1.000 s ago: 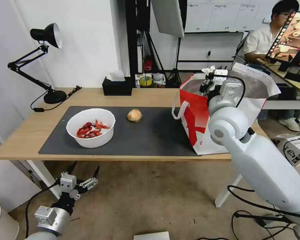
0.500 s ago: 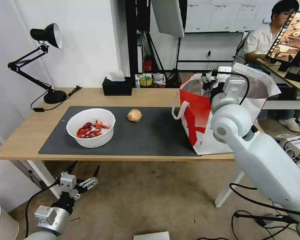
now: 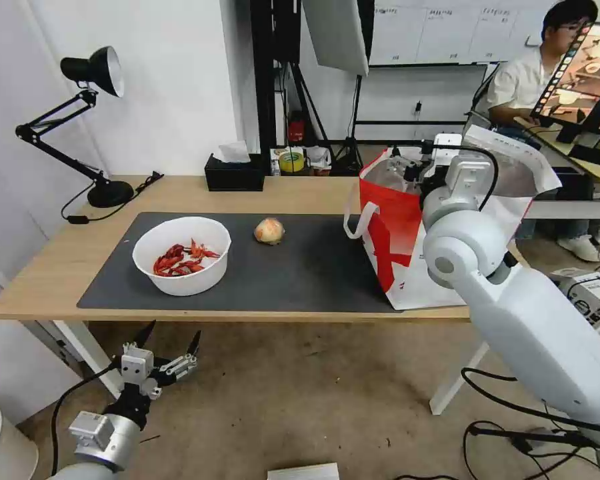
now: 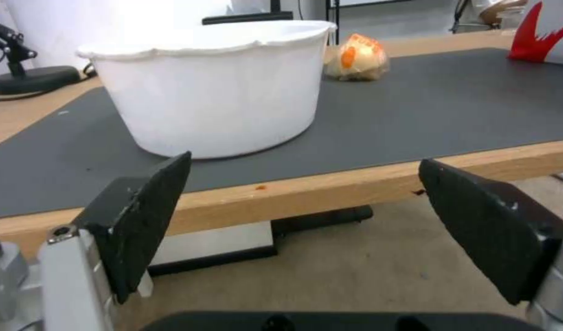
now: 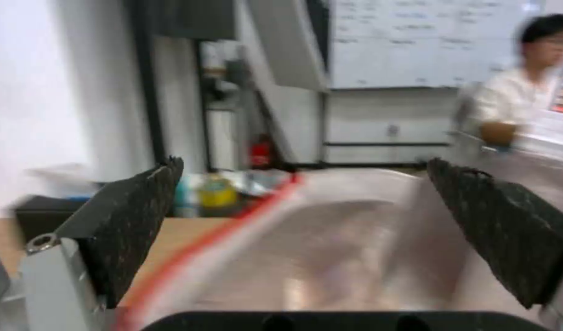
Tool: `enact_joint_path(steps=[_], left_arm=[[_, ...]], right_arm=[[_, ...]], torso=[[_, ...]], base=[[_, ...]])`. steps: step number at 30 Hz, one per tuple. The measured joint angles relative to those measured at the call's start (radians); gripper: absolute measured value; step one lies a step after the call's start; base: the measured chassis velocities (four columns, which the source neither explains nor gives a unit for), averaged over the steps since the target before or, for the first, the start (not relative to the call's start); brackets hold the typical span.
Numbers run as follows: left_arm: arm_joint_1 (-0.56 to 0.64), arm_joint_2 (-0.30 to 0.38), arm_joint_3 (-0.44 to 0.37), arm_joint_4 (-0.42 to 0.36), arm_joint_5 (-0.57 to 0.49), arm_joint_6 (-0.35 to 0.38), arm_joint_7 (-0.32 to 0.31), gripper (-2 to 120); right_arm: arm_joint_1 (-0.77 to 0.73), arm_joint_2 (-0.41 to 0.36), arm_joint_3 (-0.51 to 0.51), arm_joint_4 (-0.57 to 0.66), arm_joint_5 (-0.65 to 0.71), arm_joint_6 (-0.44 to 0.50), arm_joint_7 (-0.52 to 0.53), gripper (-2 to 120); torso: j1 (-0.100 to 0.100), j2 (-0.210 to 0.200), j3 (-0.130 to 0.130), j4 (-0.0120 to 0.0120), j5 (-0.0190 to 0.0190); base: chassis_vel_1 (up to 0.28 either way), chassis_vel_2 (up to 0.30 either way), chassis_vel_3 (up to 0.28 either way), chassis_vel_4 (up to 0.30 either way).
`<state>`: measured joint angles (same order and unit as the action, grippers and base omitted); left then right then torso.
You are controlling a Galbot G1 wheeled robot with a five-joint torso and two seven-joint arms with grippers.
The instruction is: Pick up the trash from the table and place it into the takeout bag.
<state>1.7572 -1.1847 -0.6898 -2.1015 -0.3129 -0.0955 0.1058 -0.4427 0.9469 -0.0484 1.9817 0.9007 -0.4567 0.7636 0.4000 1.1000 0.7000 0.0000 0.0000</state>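
Note:
A white bowl (image 3: 181, 255) of red crayfish shells stands on the left of the dark grey mat (image 3: 300, 267) on the table (image 3: 180, 190). A round orange-beige lump (image 3: 269, 231) lies on the mat behind it, toward the middle. The white-and-red takeout bag (image 3: 390, 227) stands open at the table's right end. My right gripper (image 3: 410, 168) hovers over the bag's mouth. In the right wrist view it (image 5: 304, 162) is open and holds nothing above the foil lining (image 5: 355, 248). My left gripper (image 3: 172, 333) is held open in front of the table's front edge. The left wrist view shows it (image 4: 304, 161) facing the bowl (image 4: 220, 101) and the lump (image 4: 357, 59).
A black tissue box (image 3: 233, 173) sits at the table's back edge and a black desk lamp (image 3: 90, 133) at the back left corner. Cables (image 3: 513, 427) trail on the floor at the right, near a cardboard box (image 3: 593, 293).
The right arm has shifted slightly to the right over the bag. The white crumpled piece seen at its fingers a second ago no longer shows. The left arm has not moved.

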Motion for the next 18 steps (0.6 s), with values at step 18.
enact_joint_path(steps=[18], left_arm=[[-0.004,-0.004,-0.005,0.011,-0.004,-0.003,0.000,100]], right_arm=[[-0.076,-0.040,-0.069,0.089,0.020,0.154,-0.483,100]], torso=[[0.000,0.000,0.000,0.0001,-0.0001]], base=[[0.000,0.000,0.000,0.000]])
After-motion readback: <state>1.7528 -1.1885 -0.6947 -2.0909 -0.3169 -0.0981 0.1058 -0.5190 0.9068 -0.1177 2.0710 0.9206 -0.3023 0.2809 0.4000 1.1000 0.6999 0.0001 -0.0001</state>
